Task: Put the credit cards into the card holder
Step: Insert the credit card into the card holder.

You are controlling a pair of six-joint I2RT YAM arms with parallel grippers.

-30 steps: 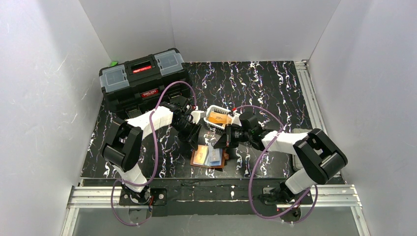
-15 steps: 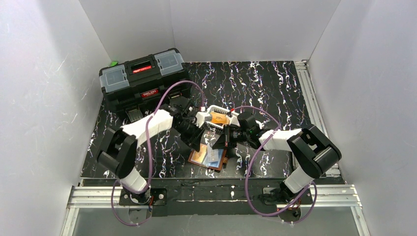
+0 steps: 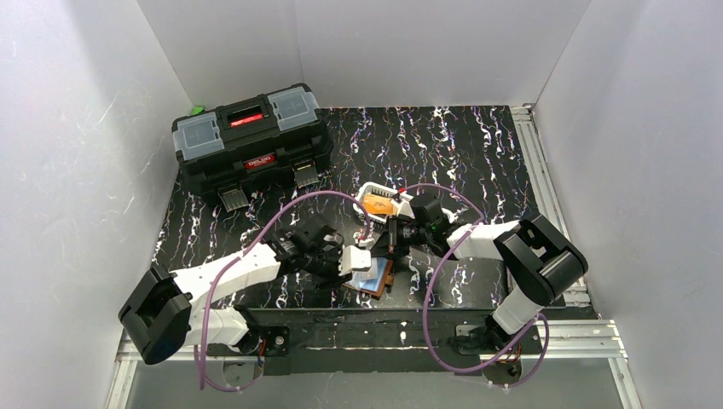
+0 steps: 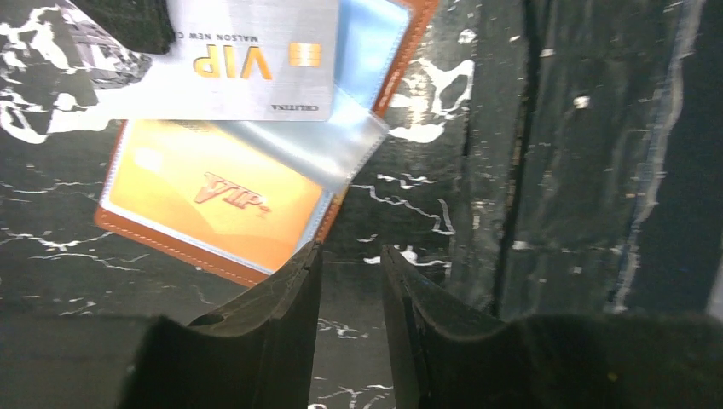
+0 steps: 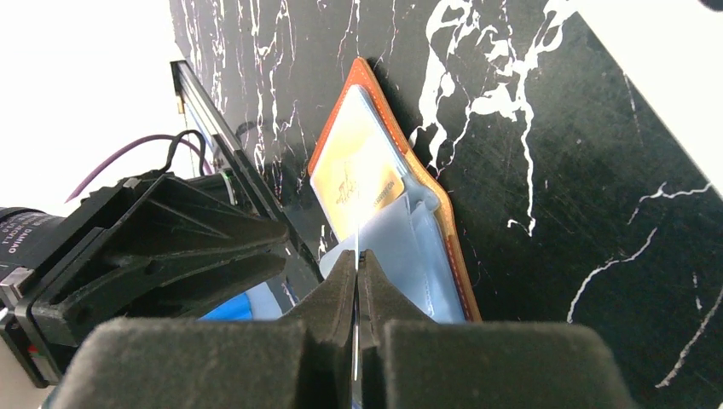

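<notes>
- Brown leather card holder (image 4: pixel 170 248) lies open and flat on the table (image 3: pixel 477 153), at its near edge between the two arms. An orange-gold card (image 4: pixel 222 196) is already sleeved in one half.
- Right arm (image 3: pixel 482 239): right jaws pinched fully shut on a silver card (image 4: pixel 247 60). The card is held above the holder's far half and is apart from the leather.
- The right wrist view shows the silver card edge-on. Its free edge points down toward the loose bluish clear sleeves (image 5: pixel 409 247) at the spine.
- Left arm (image 3: pixel 247 268): left jaws a narrow gap apart and holding nothing. They sit just off the holder's near rim, close to a lifted clear sleeve (image 4: pixel 315 145).
- Key relation: the silver card's long axis sits at a slight angle to the sleeved orange-gold card's, so it probably needs squaring up before it can slide in.
- I cannot tell which sleeve mouth is the open one.
- Judgement: the right arm inserts the card. The left is nearer the flap and better placed to pin or spread it.
- A white basket (image 3: pixel 367 192) behind the holder has more orange cards.
</notes>
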